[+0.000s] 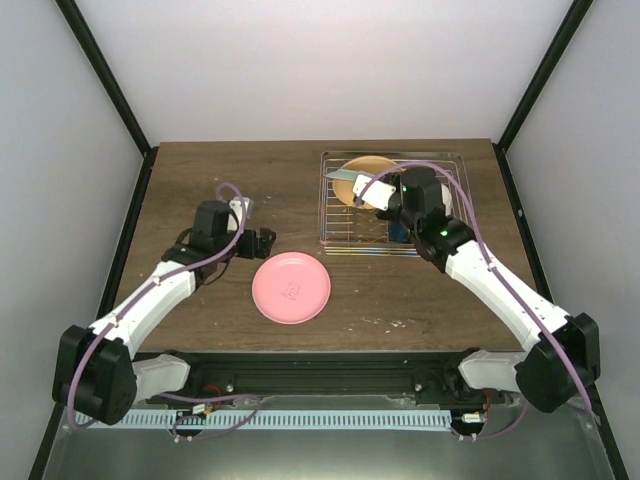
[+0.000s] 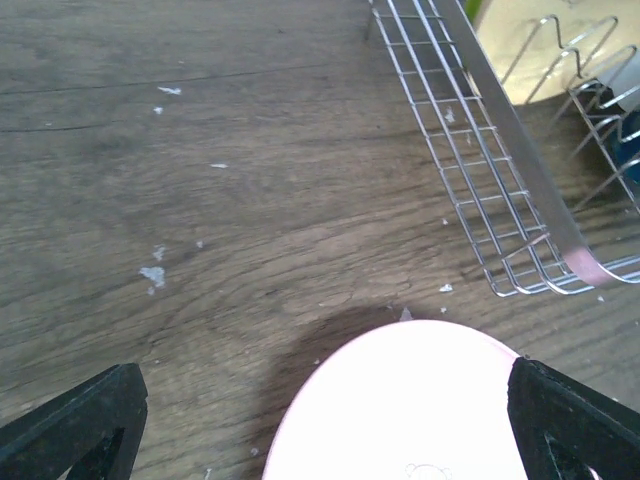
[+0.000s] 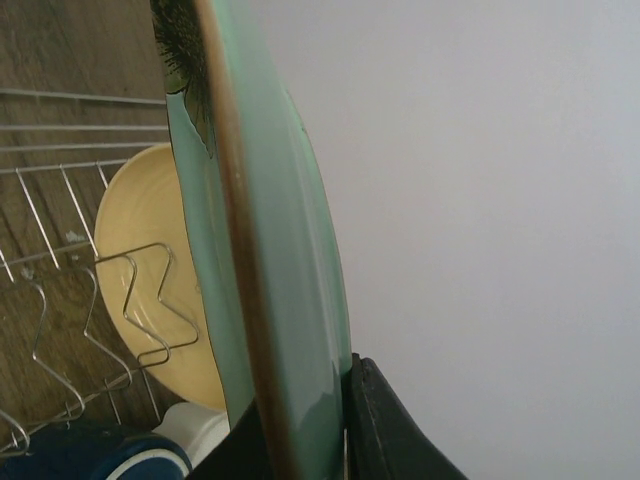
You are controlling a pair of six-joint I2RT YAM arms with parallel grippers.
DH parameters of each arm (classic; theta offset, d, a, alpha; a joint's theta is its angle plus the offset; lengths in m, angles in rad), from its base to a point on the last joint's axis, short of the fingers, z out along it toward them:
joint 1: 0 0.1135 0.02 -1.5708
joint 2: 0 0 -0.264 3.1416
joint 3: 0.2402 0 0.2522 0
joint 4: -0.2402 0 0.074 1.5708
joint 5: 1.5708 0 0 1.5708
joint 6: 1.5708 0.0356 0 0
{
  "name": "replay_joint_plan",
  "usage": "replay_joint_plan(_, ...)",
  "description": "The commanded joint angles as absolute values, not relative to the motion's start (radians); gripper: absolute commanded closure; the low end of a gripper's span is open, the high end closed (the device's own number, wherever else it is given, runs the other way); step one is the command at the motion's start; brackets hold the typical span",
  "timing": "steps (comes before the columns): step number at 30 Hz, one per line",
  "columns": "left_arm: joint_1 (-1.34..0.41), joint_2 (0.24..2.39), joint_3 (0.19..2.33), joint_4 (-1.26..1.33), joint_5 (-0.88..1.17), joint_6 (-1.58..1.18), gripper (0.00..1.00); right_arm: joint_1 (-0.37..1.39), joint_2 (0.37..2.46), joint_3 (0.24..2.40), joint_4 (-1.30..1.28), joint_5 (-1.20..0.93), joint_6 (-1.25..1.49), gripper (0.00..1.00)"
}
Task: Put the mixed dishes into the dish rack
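Mint plate fills your right wrist view, standing on edge and pinched at its rim between the closed fingers of your right gripper. Beneath that gripper sits the dish rack, where an orange-yellow plate leans upright among the wire tines just past the mint one. Whether the mint plate touches the rack, you cannot tell. Close under the gripper are the dark blue mug and something white, too little showing to name. Your left gripper is spread wide and holds nothing. The pink plate lies flat on the wooden table just ahead of it. The rack's corner lies ahead to that gripper's right.
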State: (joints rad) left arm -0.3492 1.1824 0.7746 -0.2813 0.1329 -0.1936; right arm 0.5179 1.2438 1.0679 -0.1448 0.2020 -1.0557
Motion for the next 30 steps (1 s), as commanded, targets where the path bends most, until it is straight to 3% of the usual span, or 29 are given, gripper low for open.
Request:
replay_joint_plan(1,-0.354,1.225,0.811,-0.268,0.235,-0.140,0.00,0.500,1.248,1.123,-0.076,0.187,-1.084,0.99)
replay_joint_plan(30,-0.365,1.189,0.718,-0.240,0.252,-0.176,0.00,0.375,1.379,1.067,-0.003,0.071,-1.262,0.99)
